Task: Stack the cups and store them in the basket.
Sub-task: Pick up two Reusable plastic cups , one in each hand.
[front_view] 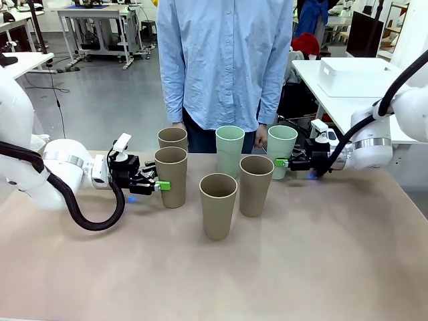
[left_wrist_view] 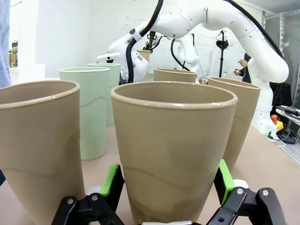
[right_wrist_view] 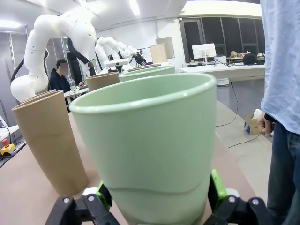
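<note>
The front tan cup (front_view: 218,205) stands upright on the counter (front_view: 321,267), nearest the robot's side. Just right of it and slightly behind stands a second tan cup (front_view: 256,184); whether the two touch cannot be told. Straight behind the front tan cup is a mint cup (front_view: 229,150), its base hidden by those two.

Left of the front tan cup is another tan cup (front_view: 171,176), with the left pincer (front_view: 163,185) open around its lower wall. In the left wrist view the green pads (left_wrist_view: 110,180) stand open on both sides of it, and the picture's bottom edge cuts off its base. Behind and left of the front tan cup, the rear tan cup (front_view: 172,138) shows only its upper half.

Behind and right of the front tan cup, the right pincer (front_view: 279,162) is open around the other mint cup (front_view: 281,150). Its pads (right_wrist_view: 214,186) stand open on either side of the cup low down in the right wrist view.

All cup walls are matte with a faint wavy line.

A person in a light blue shirt (front_view: 224,60) stands beyond the cups, one hand (front_view: 261,137) hanging between the two mint ones.

The basket (front_view: 352,75) sits far behind and right of the front tan cup on a separate white table (front_view: 309,70), its right end hidden by the right arm
</note>
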Motion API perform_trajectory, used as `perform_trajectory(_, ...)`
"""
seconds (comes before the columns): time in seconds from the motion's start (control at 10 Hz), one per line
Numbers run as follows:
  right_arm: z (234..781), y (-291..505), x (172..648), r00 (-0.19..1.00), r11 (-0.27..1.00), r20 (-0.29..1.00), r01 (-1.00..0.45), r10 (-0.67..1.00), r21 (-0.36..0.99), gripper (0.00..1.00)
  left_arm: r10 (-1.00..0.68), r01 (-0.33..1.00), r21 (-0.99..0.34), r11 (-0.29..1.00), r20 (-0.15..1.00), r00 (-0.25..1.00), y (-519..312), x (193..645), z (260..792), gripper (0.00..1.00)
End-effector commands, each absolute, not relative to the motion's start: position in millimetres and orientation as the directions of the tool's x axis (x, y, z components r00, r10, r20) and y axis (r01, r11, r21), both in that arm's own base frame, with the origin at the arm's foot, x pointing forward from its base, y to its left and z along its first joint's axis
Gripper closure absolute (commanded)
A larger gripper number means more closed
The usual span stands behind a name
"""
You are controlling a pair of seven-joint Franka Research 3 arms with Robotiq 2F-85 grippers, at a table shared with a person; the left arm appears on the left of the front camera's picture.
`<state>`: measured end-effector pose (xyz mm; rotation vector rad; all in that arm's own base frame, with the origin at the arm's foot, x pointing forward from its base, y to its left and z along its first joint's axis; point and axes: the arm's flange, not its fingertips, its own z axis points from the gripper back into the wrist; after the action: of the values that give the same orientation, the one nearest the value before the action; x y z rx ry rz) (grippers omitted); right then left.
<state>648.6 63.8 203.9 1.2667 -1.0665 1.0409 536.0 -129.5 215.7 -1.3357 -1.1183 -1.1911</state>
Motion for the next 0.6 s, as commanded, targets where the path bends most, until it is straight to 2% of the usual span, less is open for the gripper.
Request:
perform_trajectory(0.0,206.1,70.7,657.3,0.221,0.028,0.975,-0.975,0.013,0.221,0.00,0.039,0.992,-0.102,-0.079,0.994,0.106,-137.3,540.4,217.1,0.00)
perform_trajectory(0.5,205.6,73.6,656.7,0.221,0.024,0.975,-0.975,0.012,0.221,0.00,-0.006,0.988,-0.125,-0.087,0.992,0.125,-153.9,533.0,213.8,0.00)
